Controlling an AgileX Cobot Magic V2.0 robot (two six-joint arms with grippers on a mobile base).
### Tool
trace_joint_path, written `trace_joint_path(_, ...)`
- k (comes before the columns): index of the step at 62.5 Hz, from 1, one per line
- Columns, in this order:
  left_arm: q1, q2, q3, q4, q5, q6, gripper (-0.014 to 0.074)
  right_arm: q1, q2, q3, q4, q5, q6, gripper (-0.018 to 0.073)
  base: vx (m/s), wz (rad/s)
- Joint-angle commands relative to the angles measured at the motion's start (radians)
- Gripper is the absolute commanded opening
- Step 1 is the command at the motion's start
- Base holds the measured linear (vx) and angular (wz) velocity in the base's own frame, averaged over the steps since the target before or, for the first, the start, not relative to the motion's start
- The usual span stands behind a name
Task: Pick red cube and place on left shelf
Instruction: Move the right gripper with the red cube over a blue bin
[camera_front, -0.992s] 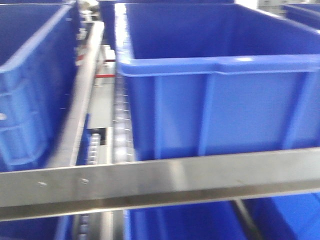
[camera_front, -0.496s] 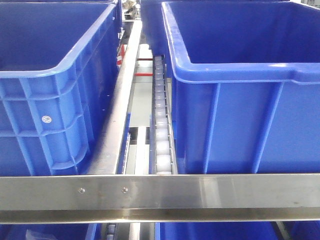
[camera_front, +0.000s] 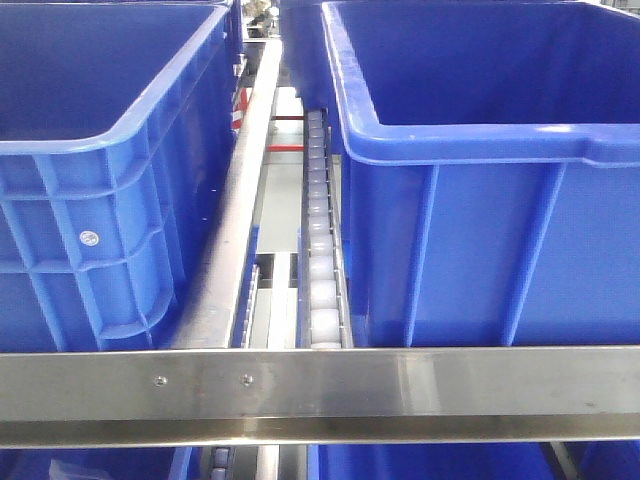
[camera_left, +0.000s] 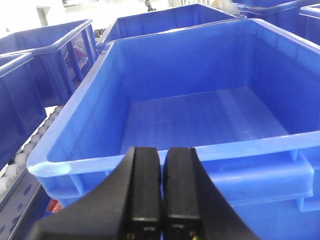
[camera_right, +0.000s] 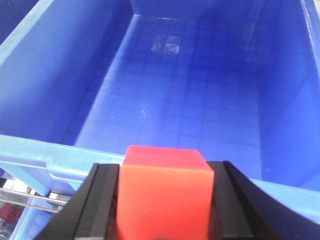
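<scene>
The red cube (camera_right: 162, 192) sits between the two black fingers (camera_right: 100, 200) of the right end effector (camera_right: 162, 200). The fingers press on its left and right sides, so it is pinched tight. It hangs just over the near rim of a big blue tub (camera_right: 60, 155). The floor of that tub has a faint square pattern.

The left end effector (camera_left: 161, 192) has its two black fingers (camera_left: 142, 190) slightly apart, with only a narrow gap between them. Nothing is in them. They are in front of the near rim of another blue tub (camera_left: 165, 157). More blue tubs stand behind it and beside it.

From the front, two blue tubs stand side by side, the left tub (camera_front: 100, 210) and the right tub (camera_front: 480, 220). A row of white rollers (camera_front: 318, 250) and a metal rail (camera_front: 235, 230) run between them. A shiny metal bar (camera_front: 320, 395) goes across in front of both.
</scene>
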Motion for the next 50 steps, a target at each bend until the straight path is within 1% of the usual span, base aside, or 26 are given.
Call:
trace_joint_path(1, -0.005, 0.007, 0.022, -0.005, -0.091, 0.001, 0.0106, 0.0, 0.0, -0.03, -0.007, -0.085, -0.003, 0.0056, 0.0, 0.0)
trace_joint_path(14, -0.005, 0.007, 0.022, -0.005, -0.091, 0.001, 0.0106, 0.0, 0.0, -0.03, -0.007, -0.085, -0.003, 0.0056, -0.01, -0.06)
trace_joint_path(28, -0.005, 0.007, 0.022, -0.005, -0.091, 0.001, 0.0106, 0.002, 0.0, -0.029, -0.002, -0.092, -0.003, 0.0056, 0.01, 0.08)
trace_joint_path(32, -0.005, 0.007, 0.022, -0.005, -0.091, 0.001, 0.0106, 0.002, 0.011, -0.031, -0.004, -0.125, -0.003, 0.0056, 0.0, 0.0)
trace_joint_path(42, -0.005, 0.007, 0.022, -0.005, -0.091, 0.001, 0.0106, 0.002, 0.126, -0.094, -0.004, -0.226, -0.003, 0.0056, 0.0, 0.0)
trace_joint_path(50, -0.005, 0.007, 0.022, -0.005, -0.091, 0.001, 0.0106, 0.002, 0.283, -0.214, -0.004, -0.242, -0.003, 0.0056, 0.0, 0.0)
